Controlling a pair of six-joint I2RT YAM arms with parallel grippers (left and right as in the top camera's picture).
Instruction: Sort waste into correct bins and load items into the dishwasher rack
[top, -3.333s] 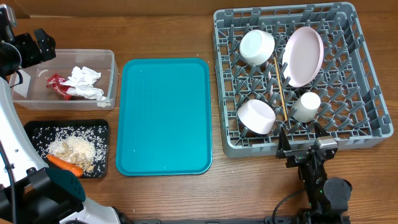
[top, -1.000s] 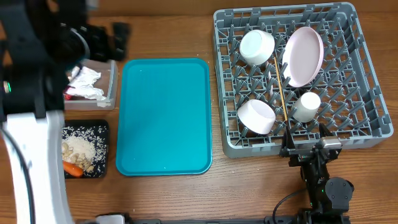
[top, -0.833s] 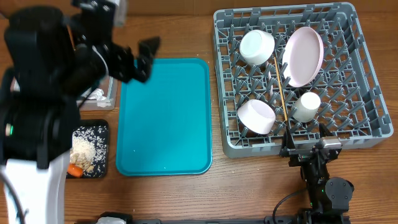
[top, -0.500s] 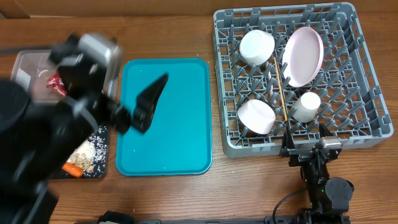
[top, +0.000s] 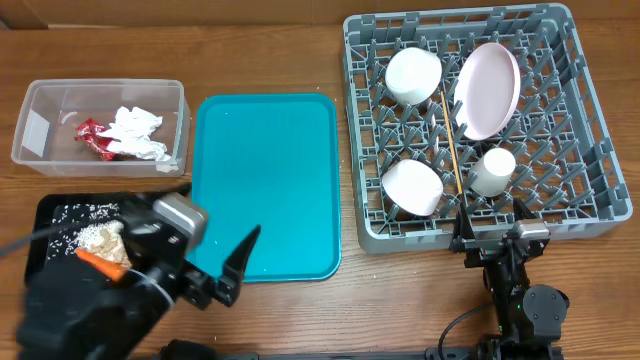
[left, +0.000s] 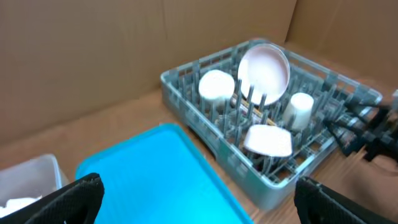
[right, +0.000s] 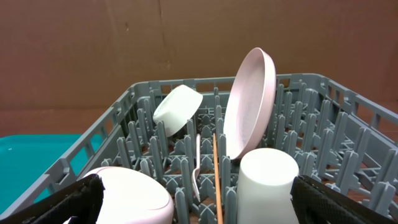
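The grey dishwasher rack (top: 590, 215) holds a white bowl (top: 413, 75), an upright pale pink plate (top: 488, 90), a second white bowl (top: 412, 187), a white cup (top: 492, 171) and a thin wooden stick (top: 452, 140). A white fork (right: 198, 165) lies beside the stick. The clear tub (top: 30, 130) contains red wrappers (top: 92, 138) and white napkins (top: 135, 130). Rice, crumbs (top: 105, 238) and a carrot (top: 105, 262) fill the black tray (top: 45, 215). My left gripper (top: 212, 228) (left: 202, 199) hangs open and empty at the front left. At the rack's near wall my right gripper (top: 490, 225) (right: 199, 202) is open and empty.
A bare teal serving tray (top: 265, 180) lies between the bins and the rack. My left arm's blurred body (top: 90, 310) covers the front left corner and part of the black tray. A cardboard wall (right: 186, 37) stands behind the table.
My left arm swung from the back left, across the tub and the teal tray's edge, down to the front left corner. Its jaws stayed open. The right arm has not moved.
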